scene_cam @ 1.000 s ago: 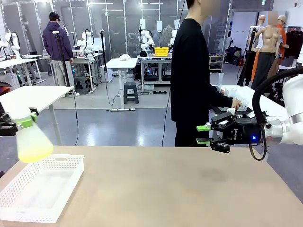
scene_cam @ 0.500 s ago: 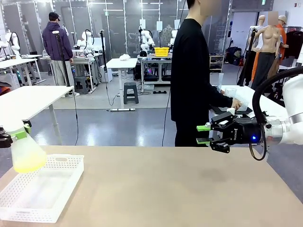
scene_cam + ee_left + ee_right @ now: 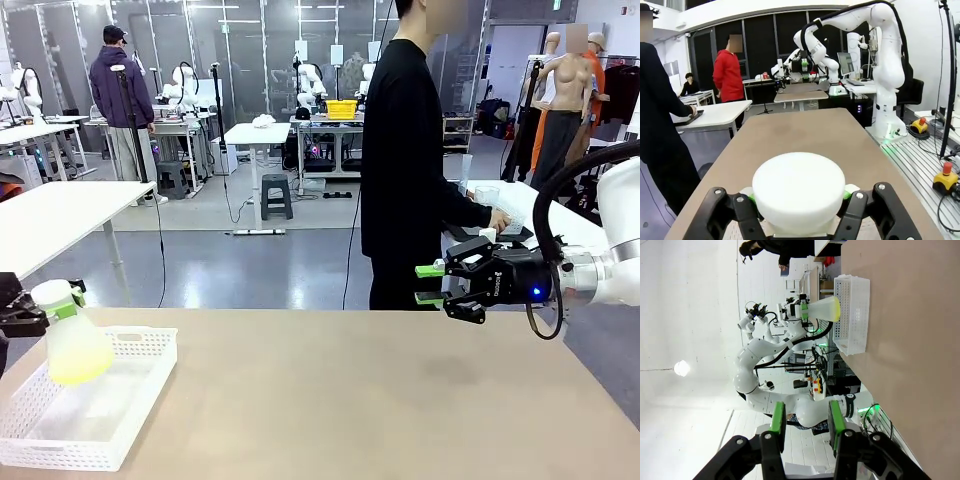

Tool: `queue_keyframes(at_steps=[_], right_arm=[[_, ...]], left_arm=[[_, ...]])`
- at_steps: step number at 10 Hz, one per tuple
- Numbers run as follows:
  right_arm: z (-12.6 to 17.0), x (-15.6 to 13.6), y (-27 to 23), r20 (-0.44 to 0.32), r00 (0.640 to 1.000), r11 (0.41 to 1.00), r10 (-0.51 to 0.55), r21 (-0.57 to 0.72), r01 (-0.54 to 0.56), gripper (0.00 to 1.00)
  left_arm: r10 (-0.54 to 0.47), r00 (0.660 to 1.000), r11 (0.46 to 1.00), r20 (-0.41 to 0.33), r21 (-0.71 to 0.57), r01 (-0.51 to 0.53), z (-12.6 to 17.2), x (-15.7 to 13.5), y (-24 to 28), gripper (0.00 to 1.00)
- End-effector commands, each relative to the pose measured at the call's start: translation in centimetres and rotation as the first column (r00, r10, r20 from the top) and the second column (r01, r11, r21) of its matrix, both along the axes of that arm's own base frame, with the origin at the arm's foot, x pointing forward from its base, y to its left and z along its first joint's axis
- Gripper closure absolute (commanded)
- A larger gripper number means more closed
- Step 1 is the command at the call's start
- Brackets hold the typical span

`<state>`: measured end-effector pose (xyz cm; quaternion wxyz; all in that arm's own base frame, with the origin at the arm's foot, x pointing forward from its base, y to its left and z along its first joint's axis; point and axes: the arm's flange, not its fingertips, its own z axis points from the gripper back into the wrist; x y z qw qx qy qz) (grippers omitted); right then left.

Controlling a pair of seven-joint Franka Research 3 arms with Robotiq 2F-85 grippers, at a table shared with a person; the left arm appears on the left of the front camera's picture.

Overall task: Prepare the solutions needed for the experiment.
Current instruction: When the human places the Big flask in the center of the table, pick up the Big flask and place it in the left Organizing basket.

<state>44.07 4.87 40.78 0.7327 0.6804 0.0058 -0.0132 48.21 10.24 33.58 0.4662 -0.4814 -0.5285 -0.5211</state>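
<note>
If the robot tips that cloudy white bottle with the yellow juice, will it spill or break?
The frosted white conical flask looks closed by a white round cap, so it probably would not spill. The pale yellow-green liquid sits only at the bottom, so it is likely light and would slosh. The left tool grips its narrow neck; the wide base should resist tipping once set down.

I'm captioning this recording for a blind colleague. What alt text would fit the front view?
The robot's left hand holds a frosted conical flask by its neck above a white plastic basket at the left end of a tan table; pale yellow-green liquid sits at the flask's bottom. The right hand hovers empty, jaws apart, while a person in black stands beyond.
</note>
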Motion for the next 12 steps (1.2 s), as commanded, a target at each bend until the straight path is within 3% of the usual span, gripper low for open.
queue_keyframes(at_steps=[1,10,11,12], right_arm=[[0.1,-0.2,0.0,0.002,1.000,1.000,0.005,-0.001,-0.005,0.55],[0.1,-0.2,0.0,0.002,1.000,1.000,0.005,-0.001,-0.005,0.55],[0.1,-0.2,0.0,0.002,1.000,1.000,0.005,-0.001,-0.005,0.55],[0.1,-0.2,0.0,0.002,1.000,1.000,0.005,-0.001,-0.005,0.55]], left_arm=[[-0.028,0.999,0.999,0.024,0.041,0.027,-1.0,1.2,-0.3,1.00],[-0.069,0.998,0.994,-0.005,0.087,0.069,-5.9,3.8,-2.5,1.00],[-0.069,0.997,0.995,-0.019,0.077,0.070,-6.0,3.5,-2.6,0.57],[-0.068,0.997,0.994,-0.023,0.086,0.069,-6.1,3.5,-2.5,0.56]])
